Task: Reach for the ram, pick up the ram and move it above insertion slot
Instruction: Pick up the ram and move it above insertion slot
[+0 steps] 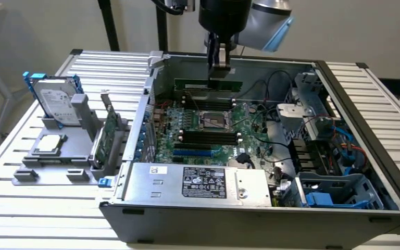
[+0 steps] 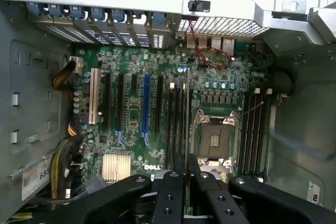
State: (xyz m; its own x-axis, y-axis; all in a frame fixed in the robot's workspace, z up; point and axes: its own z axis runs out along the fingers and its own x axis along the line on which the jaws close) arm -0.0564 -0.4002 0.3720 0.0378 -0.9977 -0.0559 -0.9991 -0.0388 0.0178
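Note:
The ram (image 1: 210, 84) is a long thin green stick held level inside the open computer case, a little above the motherboard (image 1: 207, 148). My gripper (image 1: 220, 66) comes down from above and is shut on the stick's middle. It hangs over the black slots (image 1: 203, 97) on the near side of the CPU socket (image 1: 214, 121). In the wrist view the ram (image 2: 187, 108) shows edge-on as a thin line between my fingers (image 2: 169, 195), running along the black slots (image 2: 176, 124) beside the socket (image 2: 215, 140).
A grey fixture (image 1: 50, 169) on the exterior view's left carries a silver hard drive (image 1: 55, 101), a broader green card (image 1: 106, 135) and a chip (image 1: 49, 145). The power supply (image 1: 196, 182), drive cage (image 1: 339, 190) and loose cables (image 1: 276, 88) crowd the case.

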